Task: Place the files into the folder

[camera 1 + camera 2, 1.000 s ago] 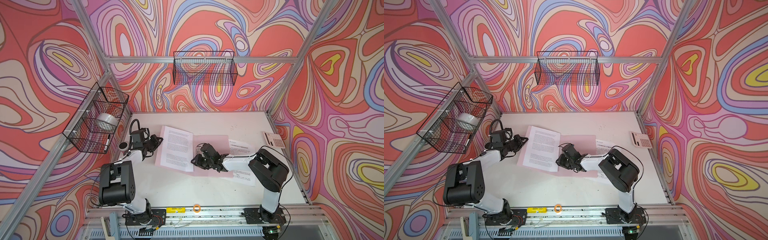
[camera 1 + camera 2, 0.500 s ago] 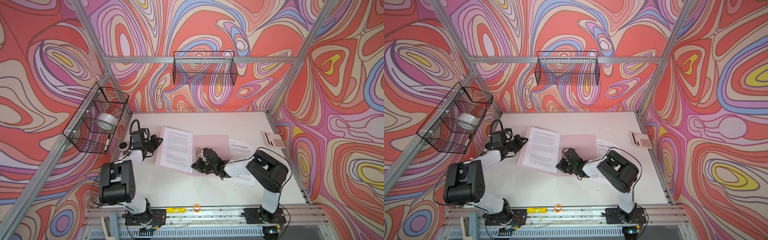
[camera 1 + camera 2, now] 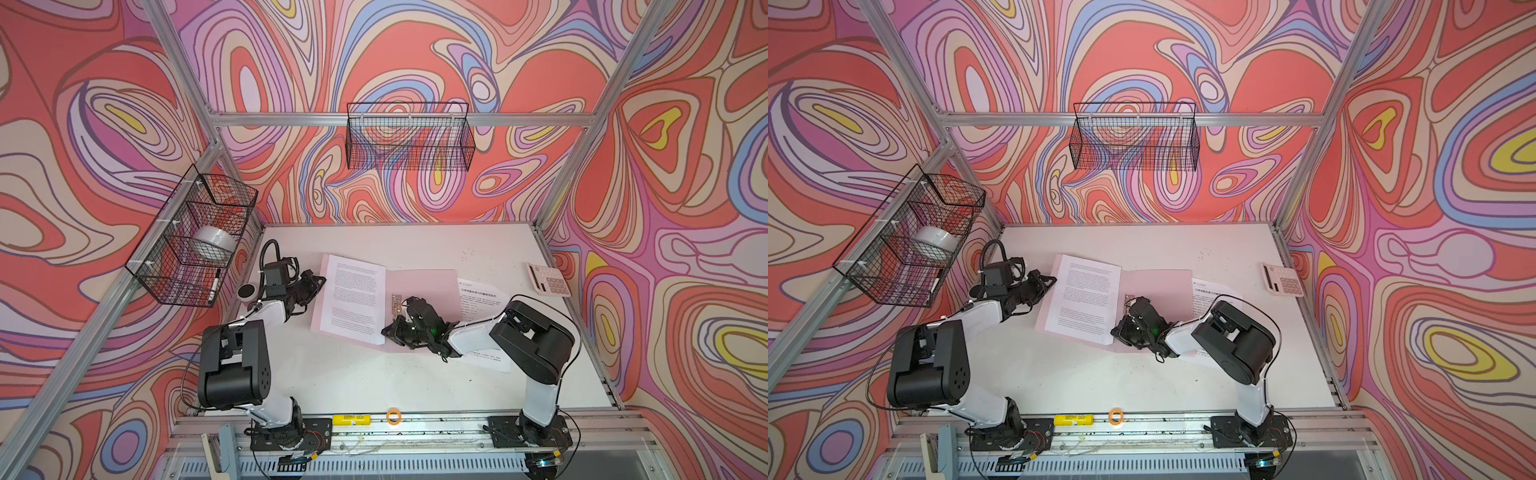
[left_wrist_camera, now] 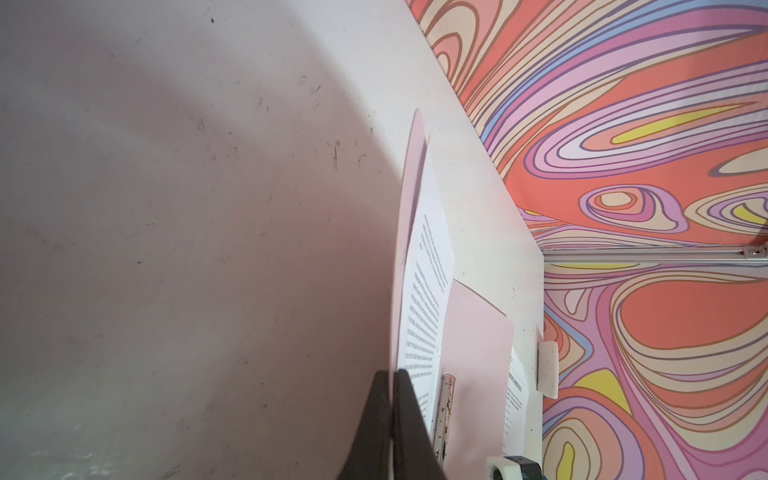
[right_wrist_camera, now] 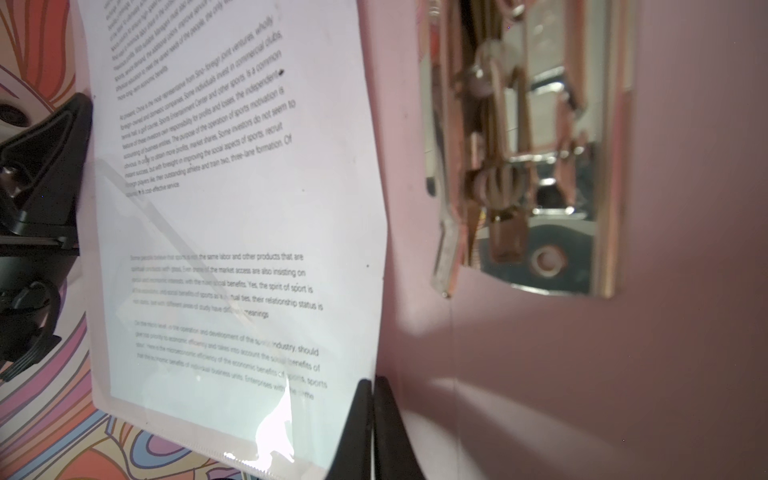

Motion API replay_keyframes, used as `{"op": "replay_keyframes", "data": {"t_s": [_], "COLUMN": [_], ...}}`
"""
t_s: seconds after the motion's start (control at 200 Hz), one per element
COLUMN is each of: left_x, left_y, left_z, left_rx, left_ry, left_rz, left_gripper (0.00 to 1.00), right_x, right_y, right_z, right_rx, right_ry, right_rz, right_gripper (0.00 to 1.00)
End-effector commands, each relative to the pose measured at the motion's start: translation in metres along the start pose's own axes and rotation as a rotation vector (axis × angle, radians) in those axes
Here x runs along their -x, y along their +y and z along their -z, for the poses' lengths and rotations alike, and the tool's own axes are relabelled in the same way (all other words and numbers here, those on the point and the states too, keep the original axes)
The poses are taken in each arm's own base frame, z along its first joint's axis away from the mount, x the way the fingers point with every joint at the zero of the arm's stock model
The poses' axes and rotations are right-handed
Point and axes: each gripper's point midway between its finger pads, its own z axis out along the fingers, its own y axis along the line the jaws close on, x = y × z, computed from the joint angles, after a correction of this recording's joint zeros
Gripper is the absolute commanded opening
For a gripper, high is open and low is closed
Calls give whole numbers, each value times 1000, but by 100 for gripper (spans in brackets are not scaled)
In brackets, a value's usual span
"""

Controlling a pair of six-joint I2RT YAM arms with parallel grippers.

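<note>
The pale-pink folder (image 3: 419, 286) (image 3: 1158, 282) lies open on the white table, its metal clip (image 3: 397, 305) (image 5: 519, 145) at the spine. One of the files, a white sheet of dense text (image 3: 357, 299) (image 3: 1086, 297) (image 5: 232, 208), rests on the folder's left cover. My left gripper (image 3: 320, 282) (image 3: 1052, 280) (image 4: 392, 374) is shut on the outer edge of that cover. At the sheet's near right corner, my right gripper (image 3: 386, 331) (image 3: 1115, 331) (image 5: 373, 380) is shut on the sheet's edge. A second sheet with a bold heading (image 3: 482, 299) (image 3: 1208, 293) lies right of the folder, partly under the right arm.
A pinkish-white calculator (image 3: 548, 279) sits at the table's right edge. A small white round object (image 3: 248, 292) lies by the left arm. Wire baskets hang on the left wall (image 3: 195, 237) and back wall (image 3: 409, 139). A yellow item (image 3: 351, 419) and an orange ring (image 3: 393, 415) lie on the front rail.
My right gripper has closed from partly open onto the sheet's edge and shifted slightly toward the front. The left arm has stayed put.
</note>
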Motion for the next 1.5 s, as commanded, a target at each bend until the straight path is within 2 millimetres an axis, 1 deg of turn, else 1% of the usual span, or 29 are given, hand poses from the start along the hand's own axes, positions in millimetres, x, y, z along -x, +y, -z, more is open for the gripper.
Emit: {"op": "replay_keyframes", "data": {"t_s": [0.0,0.045,0.15,0.245,0.431,0.646,0.801,1.137,1.207,1.352,1.408,1.443,1.493], "left_x": [-4,-4,-4,-3,-4,-5,-5,-4,-6,-7,-6,-6,-5], "left_y": [6,6,6,6,5,5,5,5,5,4,3,2,1], "left_z": [-2,-2,-1,0,0,-2,-1,-1,-2,-3,-2,-2,-1], "left_rx": [16,19,22,21,17,10,10,14,8,0,0,-1,-4], "left_ry": [4,2,-2,-4,-3,4,2,-4,5,12,10,8,6], "left_rz": [13,12,10,8,8,12,10,10,13,15,11,9,4], "left_gripper": [11,14,25,29,30,31,31,28,25,15,13,11,8], "right_x": [-6,-6,-8,-8,-9,-9,-11,-19,-19,-19,-18,-17,-14], "right_y": [-8,-7,-3,2,5,16,19,29,28,26,27,28,30], "right_z": [-5,-7,-10,-13,-16,-22,-26,-23,-23,-23,-20,-17,-11], "right_rx": [3,6,13,16,14,16,21,52,48,39,34,31,19], "right_ry": [-1,6,12,20,23,31,42,60,59,60,50,44,28], "right_rz": [-17,-18,-12,2,22,59,62,65,66,69,80,90,109], "right_gripper": [0,0,0,0,0,0,0,0,0,0,14,26,37]}}
